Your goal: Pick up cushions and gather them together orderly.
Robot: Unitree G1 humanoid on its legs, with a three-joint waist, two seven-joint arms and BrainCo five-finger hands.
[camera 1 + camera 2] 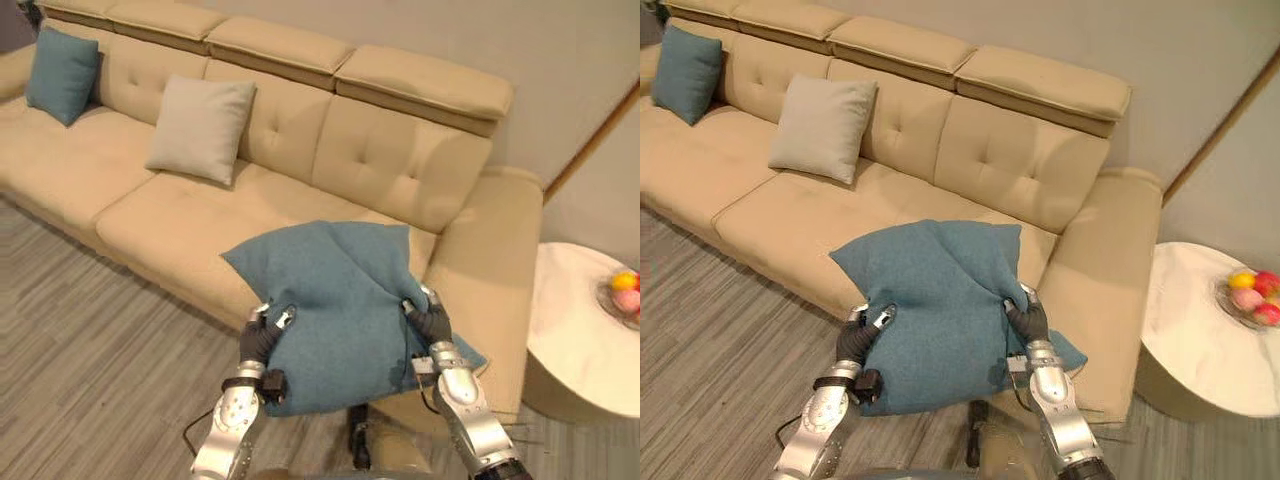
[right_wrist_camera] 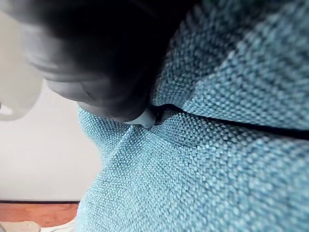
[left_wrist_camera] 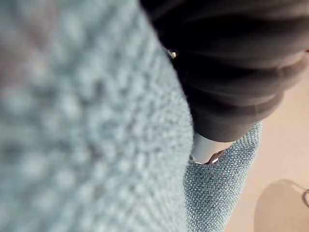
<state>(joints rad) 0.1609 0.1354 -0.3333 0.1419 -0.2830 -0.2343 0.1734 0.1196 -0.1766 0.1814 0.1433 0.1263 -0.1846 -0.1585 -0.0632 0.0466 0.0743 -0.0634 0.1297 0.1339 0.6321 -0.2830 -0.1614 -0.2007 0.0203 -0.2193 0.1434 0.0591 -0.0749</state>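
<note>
A teal cushion (image 1: 340, 310) is held at lower centre of the eye views, in front of the sofa (image 1: 150, 220). Its sides are clenched by the left hand (image 1: 262, 335) and right hand (image 1: 432, 322). In the wrist views its weave is seen pressed against both hands. A grey cushion (image 1: 200, 128) and a second teal cushion (image 1: 62, 72) are seen on the sofa at upper left.

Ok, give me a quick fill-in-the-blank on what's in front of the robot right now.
The cushion gripped by the left hand and right hand is coloured ___.
The sofa carries ___ other cushions.
The beige cushion leans against the sofa's ___.
The bowl on the white table holds ___.
Missing: teal; two; backrest; fruit.
</note>
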